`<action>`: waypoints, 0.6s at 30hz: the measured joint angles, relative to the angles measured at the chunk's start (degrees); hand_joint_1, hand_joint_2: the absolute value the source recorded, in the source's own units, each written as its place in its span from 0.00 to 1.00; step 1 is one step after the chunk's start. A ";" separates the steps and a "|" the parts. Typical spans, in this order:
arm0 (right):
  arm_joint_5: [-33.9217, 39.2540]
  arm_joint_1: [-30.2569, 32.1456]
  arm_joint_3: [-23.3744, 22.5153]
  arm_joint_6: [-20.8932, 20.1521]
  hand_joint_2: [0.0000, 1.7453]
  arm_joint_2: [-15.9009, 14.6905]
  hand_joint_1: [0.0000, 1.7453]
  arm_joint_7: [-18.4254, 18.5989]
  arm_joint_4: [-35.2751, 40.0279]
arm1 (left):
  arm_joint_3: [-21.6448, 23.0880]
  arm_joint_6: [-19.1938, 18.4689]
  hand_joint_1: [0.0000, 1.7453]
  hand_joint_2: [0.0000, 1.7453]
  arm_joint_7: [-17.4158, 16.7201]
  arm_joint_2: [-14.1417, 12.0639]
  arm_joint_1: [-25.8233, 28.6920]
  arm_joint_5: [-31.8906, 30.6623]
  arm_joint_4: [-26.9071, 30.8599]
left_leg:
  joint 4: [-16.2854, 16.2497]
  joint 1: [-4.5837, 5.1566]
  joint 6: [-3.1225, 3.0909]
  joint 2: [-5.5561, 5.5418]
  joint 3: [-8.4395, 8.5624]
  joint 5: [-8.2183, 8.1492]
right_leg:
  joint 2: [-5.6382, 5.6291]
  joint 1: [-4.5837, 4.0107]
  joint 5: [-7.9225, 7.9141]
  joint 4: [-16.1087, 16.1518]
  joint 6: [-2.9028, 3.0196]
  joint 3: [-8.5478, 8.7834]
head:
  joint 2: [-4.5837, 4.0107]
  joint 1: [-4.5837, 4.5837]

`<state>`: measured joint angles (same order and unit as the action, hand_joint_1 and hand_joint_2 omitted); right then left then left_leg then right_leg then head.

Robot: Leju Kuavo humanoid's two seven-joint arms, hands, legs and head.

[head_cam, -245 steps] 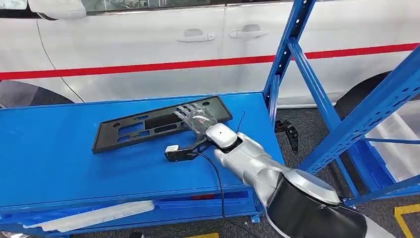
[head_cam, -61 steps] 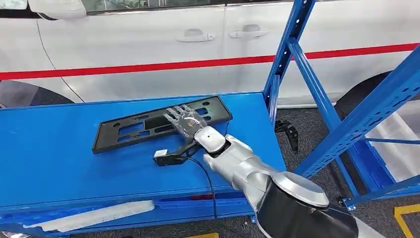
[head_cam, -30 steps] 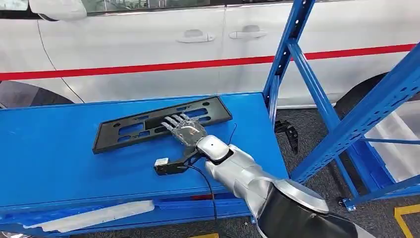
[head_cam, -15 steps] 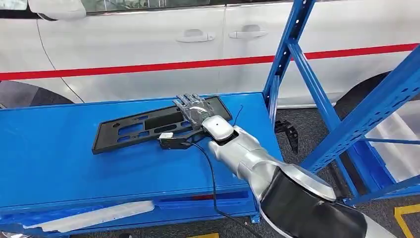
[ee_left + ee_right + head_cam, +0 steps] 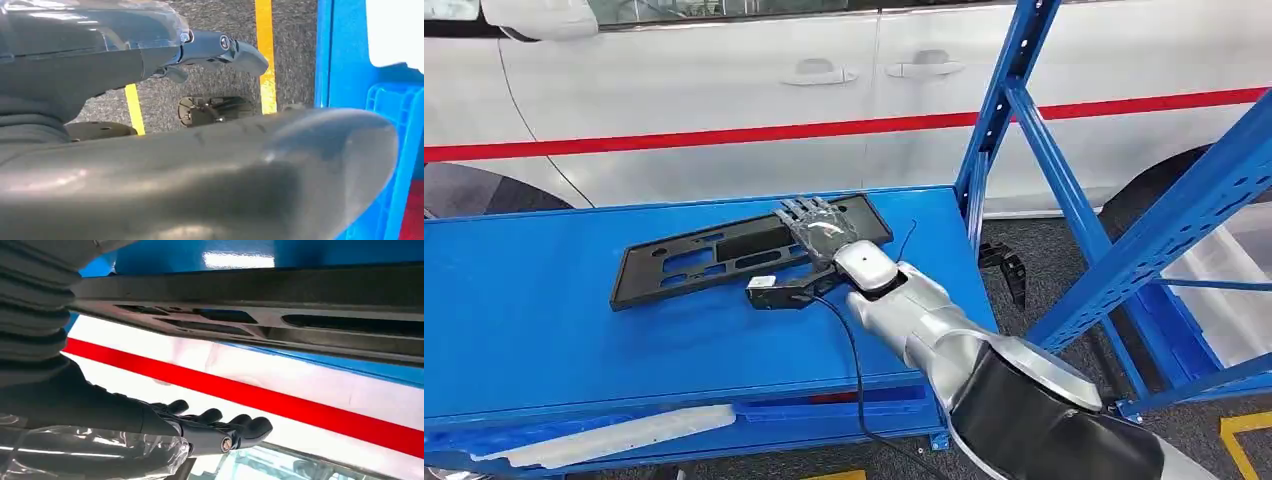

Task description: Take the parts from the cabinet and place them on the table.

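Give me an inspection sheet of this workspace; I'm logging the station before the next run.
Surface: blue table, level.
Job's things: black part lying flat on the table.
Clutter: pale strip on the table's front ledge.
Hands: right hand open, fingers spread flat over the part's right end; left hand hanging above the floor, holding nothing.
Cables: black cable runs from the right wrist over the table edge.
Surroundings: white car with red stripe behind; blue rack to the right.

The right hand (image 5: pixel 819 225) swung back toward the far right end of the black part (image 5: pixel 724 250), after drifting left and nearer along it a second earlier. The part itself stayed in place, and the arm's cable shifted right.
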<state>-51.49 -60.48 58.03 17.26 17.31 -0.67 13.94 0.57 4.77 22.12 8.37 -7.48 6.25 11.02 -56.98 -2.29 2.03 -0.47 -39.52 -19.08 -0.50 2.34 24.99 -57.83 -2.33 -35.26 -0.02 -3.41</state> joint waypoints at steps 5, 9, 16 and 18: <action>-0.85 0.14 -0.04 0.31 1.00 0.09 0.00 -0.55 0.09 | 0.04 0.13 0.00 0.00 0.33 0.15 -0.39 -0.85 0.00 | 0.00 0.00 0.00 0.00 -0.01 0.00 | 0.00 0.00 0.00 0.00 0.00 0.01 | 0.00 0.00; -1.33 0.13 -0.18 0.35 1.00 0.09 0.00 -0.57 0.11 | 0.26 0.44 0.00 0.00 0.29 0.15 -0.38 -1.00 0.00 | 0.00 0.00 0.00 0.00 -0.01 0.00 | 0.00 0.00 0.00 0.00 0.00 0.01 | 0.00 0.00; -2.19 0.17 -0.24 0.53 1.00 0.85 0.00 -2.04 0.13 | 0.33 2.49 0.00 0.00 -0.63 0.13 0.59 -0.83 0.00 | 0.00 0.00 0.01 -0.01 -0.03 -0.01 | 0.02 -0.01 0.02 0.00 0.00 0.00 | 0.00 0.00; -2.36 0.22 -0.24 0.51 1.00 0.94 0.00 -2.28 0.13 | 0.33 2.56 0.00 0.00 -0.72 0.11 0.90 -0.83 0.00 | 0.00 0.00 0.01 -0.01 -0.03 -0.01 | 0.02 -0.01 0.02 0.00 0.00 0.01 | 0.00 0.00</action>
<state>-53.86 -60.26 57.79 17.77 18.25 -2.95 14.08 0.90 7.32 21.40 8.48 -6.58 5.42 11.02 -56.98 -2.30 2.03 -0.48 -39.56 -19.09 -0.48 2.33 25.02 -57.83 -2.33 -35.24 -0.02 -3.41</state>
